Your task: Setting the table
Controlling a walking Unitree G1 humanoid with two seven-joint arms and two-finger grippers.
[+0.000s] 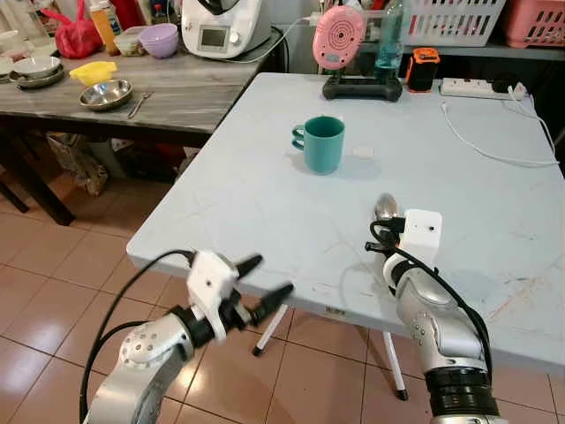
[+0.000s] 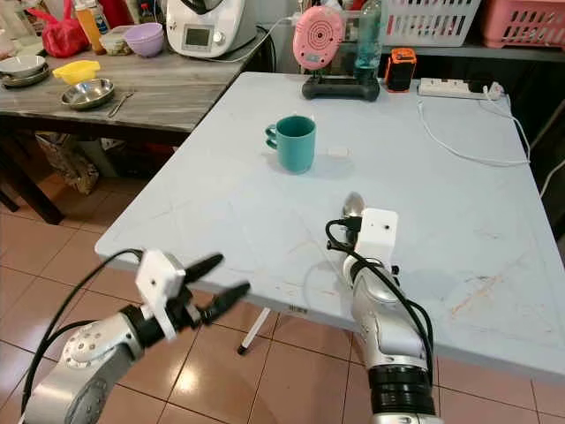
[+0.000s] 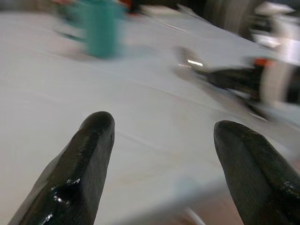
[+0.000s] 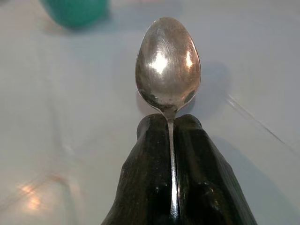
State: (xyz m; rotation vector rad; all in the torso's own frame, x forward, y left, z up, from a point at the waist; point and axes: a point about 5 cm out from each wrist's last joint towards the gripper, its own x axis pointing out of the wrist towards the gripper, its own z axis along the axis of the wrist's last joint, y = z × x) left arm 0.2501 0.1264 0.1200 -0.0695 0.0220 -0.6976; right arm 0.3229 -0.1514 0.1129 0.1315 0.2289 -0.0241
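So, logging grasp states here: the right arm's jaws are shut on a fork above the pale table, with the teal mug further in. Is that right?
Not quite: it is a spoon, not a fork. The right wrist view shows its rounded bowl sticking out past the right gripper, jaws shut on the handle. The rest holds: it is over the pale table, with the teal mug further in.

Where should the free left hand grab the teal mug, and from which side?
Best bet is the mug body, not the handle: it stands upright and open-topped with bare table around it. Its handle points toward the robot's left, so the open left hand would probably do best coming in level from the near side, fingers straddling the wall. The right hand is shut on the spoon.
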